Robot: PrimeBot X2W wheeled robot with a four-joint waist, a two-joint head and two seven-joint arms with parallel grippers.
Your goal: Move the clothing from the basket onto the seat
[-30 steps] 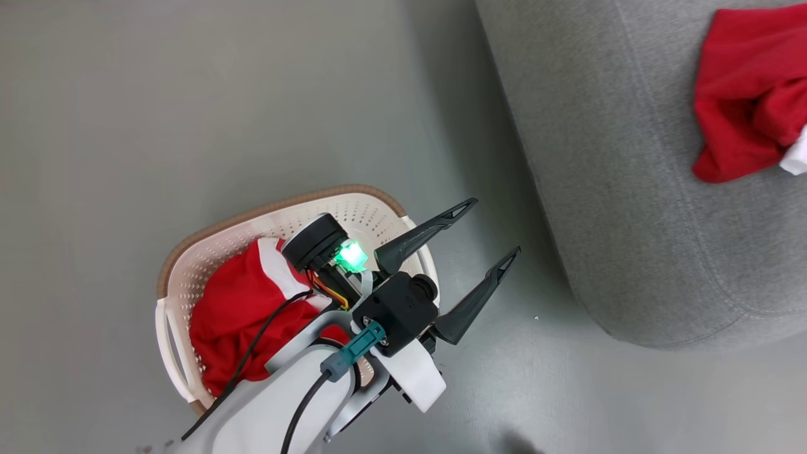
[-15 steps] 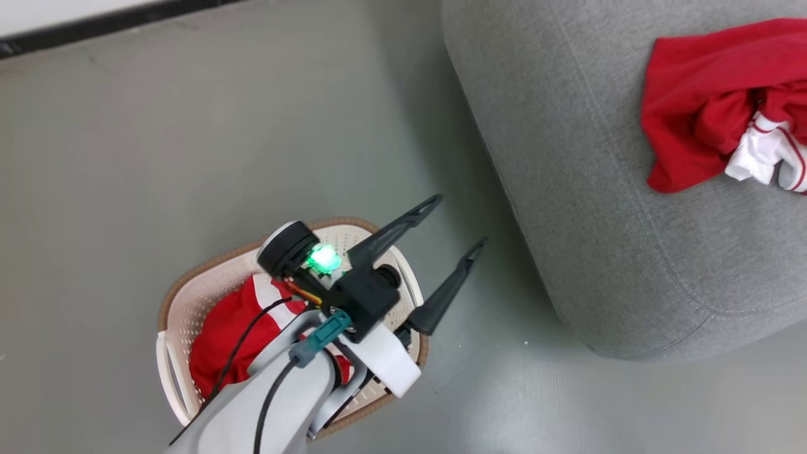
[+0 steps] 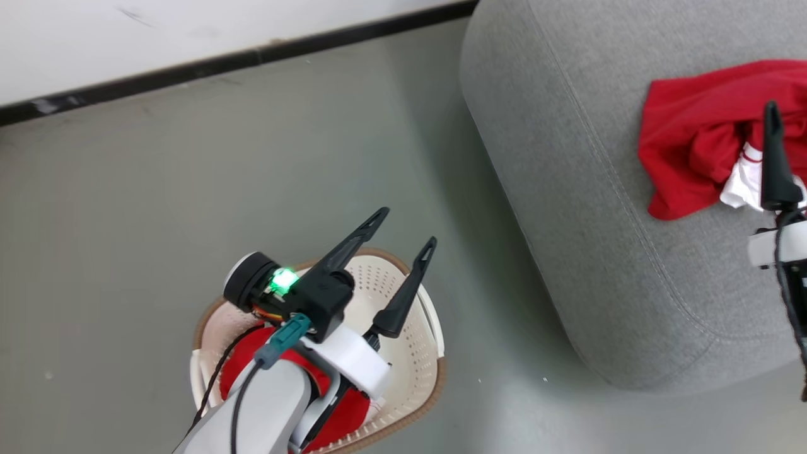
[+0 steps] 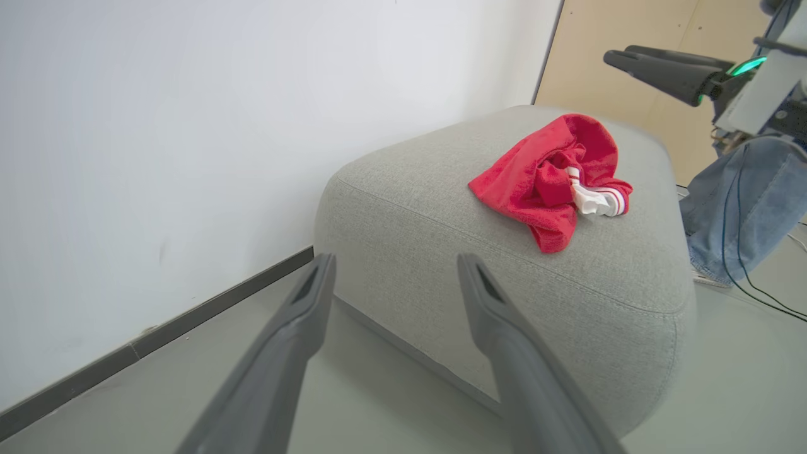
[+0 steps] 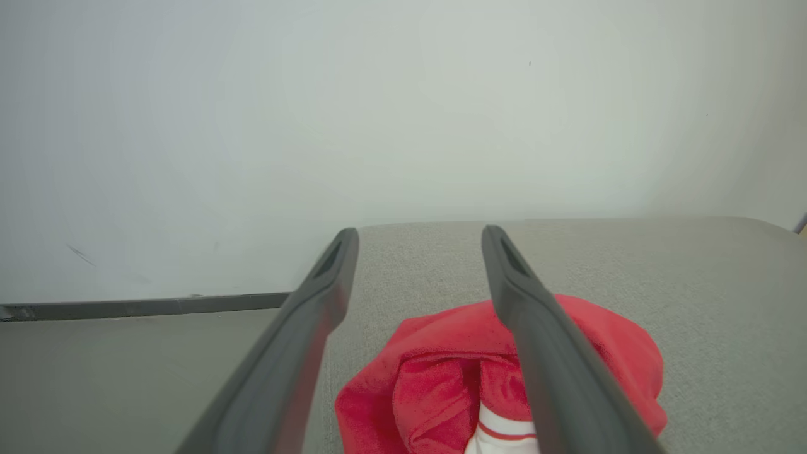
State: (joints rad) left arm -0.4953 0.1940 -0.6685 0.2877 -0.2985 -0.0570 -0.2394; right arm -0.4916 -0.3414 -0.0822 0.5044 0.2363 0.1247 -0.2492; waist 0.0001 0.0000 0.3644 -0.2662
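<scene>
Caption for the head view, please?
Open left gripper over the basket with one red garment; the other garment lies on the seat.

The sofa [image 3: 567,189] at right is matt woven cloth with stitched seams. The red garment [image 3: 687,139] on it is soft, fuzzy cloth. The laundry basket [image 3: 410,359], lower centre, is smooth perforated plastic; the floor [image 3: 157,189] smooth, faintly glossy.

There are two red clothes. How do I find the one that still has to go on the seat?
Find the big grey seat, then look at the floor to its left for the white basket with a brown rim. The red garment bunched inside it is the one; the other red garment lies on top of the seat.
</scene>
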